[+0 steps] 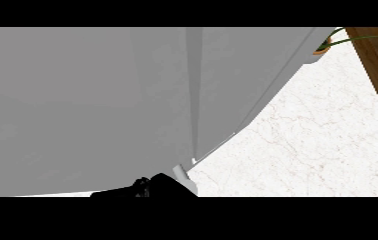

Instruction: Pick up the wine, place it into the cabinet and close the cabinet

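Note:
The grey cabinet [111, 109] fills most of the head view, and a vertical seam [196, 94] runs down between its two panels. No wine shows anywhere. At the lower edge, left of centre, part of a black hand [151, 188] pokes out from under the cabinet's lower corner; by its place I take it for my left hand. Most of it is hidden, so I cannot make out how it is held. A pale grey piece [184, 176] sits right beside it against the cabinet's edge. My right hand is out of sight.
White marble counter [310, 134] spreads to the right of the cabinet. A potted plant [323, 48] stands at the far top right, next to a brown wooden edge [366, 51].

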